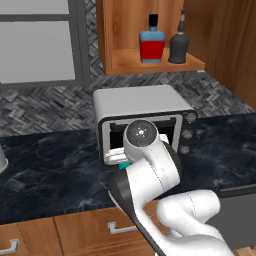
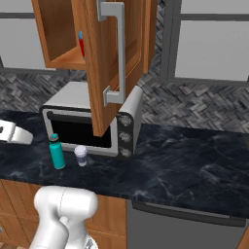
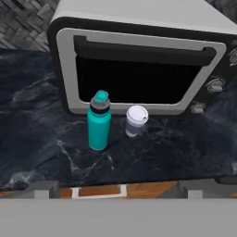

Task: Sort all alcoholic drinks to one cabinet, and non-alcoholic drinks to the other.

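The blue bottle with red label [image 1: 151, 42] and the near-black round bottle [image 1: 179, 46] stand on the shelf of the open brown wall cabinet [image 1: 150, 64]. A sliver of the blue bottle [image 2: 81, 44] shows in that cabinet [image 2: 58, 34], beside a wooden door with a silver bar handle [image 2: 114, 53] that stands open. The teal bottle [image 3: 99, 121] [image 2: 57, 151] and the pale lidded cup [image 3: 136, 120] [image 2: 80, 155] stand upright side by side on the dark counter, in front of the toaster oven. My gripper [image 3: 121, 189] is open and holds nothing, well short of both, over the counter's front edge.
The white toaster oven [image 1: 142, 102] [image 3: 139, 28] sits against the back wall under the cabinet, its dark door shut. Low wooden drawers with silver handles [image 1: 117, 227] run under the black marble counter [image 2: 185, 160]. My arm [image 1: 150, 165] hides the teal bottle in the left base view.
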Tool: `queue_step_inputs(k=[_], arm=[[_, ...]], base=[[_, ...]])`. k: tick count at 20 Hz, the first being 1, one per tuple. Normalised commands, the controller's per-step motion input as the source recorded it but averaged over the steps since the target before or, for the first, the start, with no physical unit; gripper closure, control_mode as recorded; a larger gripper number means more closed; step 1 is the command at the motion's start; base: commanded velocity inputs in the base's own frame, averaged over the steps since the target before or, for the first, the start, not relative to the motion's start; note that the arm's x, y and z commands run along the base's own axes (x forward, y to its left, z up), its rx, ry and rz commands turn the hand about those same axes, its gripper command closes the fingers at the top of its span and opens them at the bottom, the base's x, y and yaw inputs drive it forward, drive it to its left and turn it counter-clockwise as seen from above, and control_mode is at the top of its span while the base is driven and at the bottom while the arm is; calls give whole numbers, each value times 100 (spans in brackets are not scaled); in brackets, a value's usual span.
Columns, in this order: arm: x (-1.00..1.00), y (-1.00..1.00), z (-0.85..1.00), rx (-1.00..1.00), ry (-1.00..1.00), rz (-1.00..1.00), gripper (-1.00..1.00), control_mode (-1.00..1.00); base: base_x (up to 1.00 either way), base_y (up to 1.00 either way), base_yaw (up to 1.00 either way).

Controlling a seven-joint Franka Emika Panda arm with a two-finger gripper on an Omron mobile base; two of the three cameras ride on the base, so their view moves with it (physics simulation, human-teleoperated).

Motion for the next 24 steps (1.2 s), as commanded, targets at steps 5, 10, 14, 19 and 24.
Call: queue_step_inputs(k=[5, 10, 14, 19, 24], arm=[[14, 1, -74, 0, -21, 0, -100, -100], [32, 0, -55, 1, -15, -2, -100, -100], [25, 3, -54, 5, -9, -10, -100, -100], [28, 0, -16, 10, 0, -12, -100, -100], [23, 0, 0, 14, 8, -3, -100, -100]], base=[[0, 0, 0], [0, 0, 0], [0, 0, 0], [0, 0, 0], [0, 0, 0]])
